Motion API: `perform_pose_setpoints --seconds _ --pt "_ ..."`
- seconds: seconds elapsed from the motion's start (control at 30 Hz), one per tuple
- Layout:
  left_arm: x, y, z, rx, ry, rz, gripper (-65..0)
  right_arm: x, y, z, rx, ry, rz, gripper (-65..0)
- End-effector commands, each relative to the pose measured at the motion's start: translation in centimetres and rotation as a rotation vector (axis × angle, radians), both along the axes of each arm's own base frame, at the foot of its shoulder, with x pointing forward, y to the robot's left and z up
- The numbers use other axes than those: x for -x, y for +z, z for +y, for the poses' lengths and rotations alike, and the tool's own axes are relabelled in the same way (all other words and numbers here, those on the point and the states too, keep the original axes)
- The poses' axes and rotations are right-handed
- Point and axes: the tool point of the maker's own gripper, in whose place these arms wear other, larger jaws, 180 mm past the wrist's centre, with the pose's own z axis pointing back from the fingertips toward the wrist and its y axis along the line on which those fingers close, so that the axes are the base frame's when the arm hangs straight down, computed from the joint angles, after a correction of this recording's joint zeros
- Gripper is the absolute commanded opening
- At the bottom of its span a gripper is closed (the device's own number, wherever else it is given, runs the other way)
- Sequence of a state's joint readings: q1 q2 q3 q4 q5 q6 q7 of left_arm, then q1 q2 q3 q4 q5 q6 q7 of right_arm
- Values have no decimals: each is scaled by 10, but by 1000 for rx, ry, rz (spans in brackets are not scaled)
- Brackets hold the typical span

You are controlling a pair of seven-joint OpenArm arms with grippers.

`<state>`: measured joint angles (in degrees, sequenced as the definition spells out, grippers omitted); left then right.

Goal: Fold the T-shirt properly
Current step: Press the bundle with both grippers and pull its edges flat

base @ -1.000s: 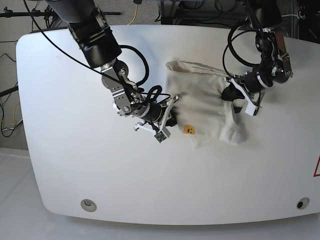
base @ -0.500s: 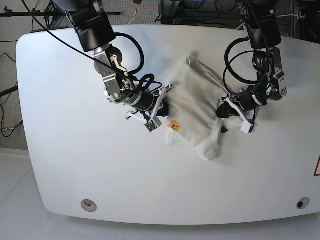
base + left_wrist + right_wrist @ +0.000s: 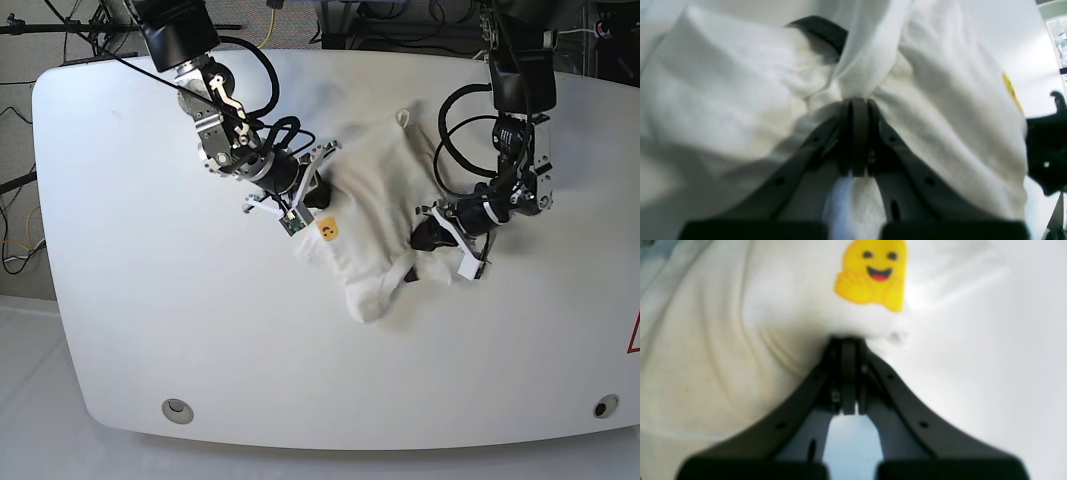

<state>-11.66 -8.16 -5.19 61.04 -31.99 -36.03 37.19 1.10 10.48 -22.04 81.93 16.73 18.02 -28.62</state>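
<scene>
**Shirt Held in a Bunch, Folding Not Done**

The T-shirt lay near the middle of the white table, a bit toward 1 o'clock from the center. It was lumpy and bunched up, not flat. A small yellow smiley face showed on the cloth at its 9 o'clock side. One loose part hung down toward 6 o'clock.

The right gripper was at the shirt's 9 o'clock edge. Its jaws were pressed together on a bit of cloth just above the smiley face. The left gripper was at the shirt's 3 o'clock side. Its jaws were also pinched tight on a fold of cloth, and the shirt puffed up all around it.

I think the job was far from finished. No neat fold could be seen. The shirt had no straight edges, and its sleeves could not be told apart. It likely needed to be spread flat first, then folded over.
</scene>
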Motion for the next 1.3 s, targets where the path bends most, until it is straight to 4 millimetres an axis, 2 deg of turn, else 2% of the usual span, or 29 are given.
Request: perform_pose_setpoints --seconds 0.0,0.43,0.77,0.9,1.0,1.13,1.27 --pt "-16 15 -4 24 -2 -54 -650 20 -15 -7 74 34 66 -644" --pt "-33 26 -24 44 -33 -109 -650 49 -19 -3 59 44 94 -645" --pt "-39 34 -29 51 -41 -140 -650 58 -24 -10 74 47 109 -645" --pt "-40 36 -27 52 -35 -146 -650 53 -20 -18 89 45 90 -650" --pt "-42 39 -27 55 -35 -152 -650 42 -11 -31 88 8 61 -650" --pt "-49 55 -29 52 -42 -197 -650 22 7 -51 83 -62 5 -650" --pt "-53 69 -31 47 -53 -240 -650 12 22 -60 79 -89 -37 -650"
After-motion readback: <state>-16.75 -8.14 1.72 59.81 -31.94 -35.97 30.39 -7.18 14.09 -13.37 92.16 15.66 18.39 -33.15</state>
